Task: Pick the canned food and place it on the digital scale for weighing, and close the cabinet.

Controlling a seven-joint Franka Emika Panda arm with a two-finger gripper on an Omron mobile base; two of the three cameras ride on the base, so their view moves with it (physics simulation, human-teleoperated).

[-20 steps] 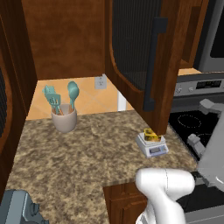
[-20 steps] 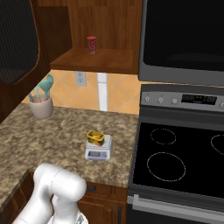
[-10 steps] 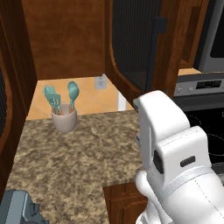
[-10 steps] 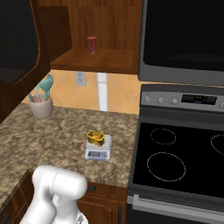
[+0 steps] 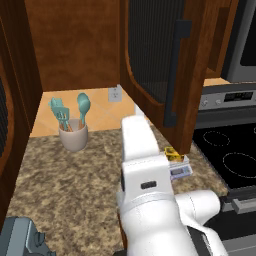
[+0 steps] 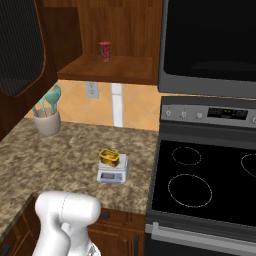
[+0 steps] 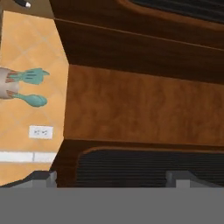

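With the tin (image 6: 109, 156) on the scale (image 6: 112, 174), we bring the spread, empty gripper (image 7: 111, 180) leftward round to the outer side of the open door (image 5: 167, 60).

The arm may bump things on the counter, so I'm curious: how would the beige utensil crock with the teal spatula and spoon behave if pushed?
The beige utensil crock looks wide and squat, so it would probably slide on the speckled granite counter rather than tip. The teal utensils stand loose and lean outward, so they would likely rattle or shift. Pushed high on the handles, it might tilt.
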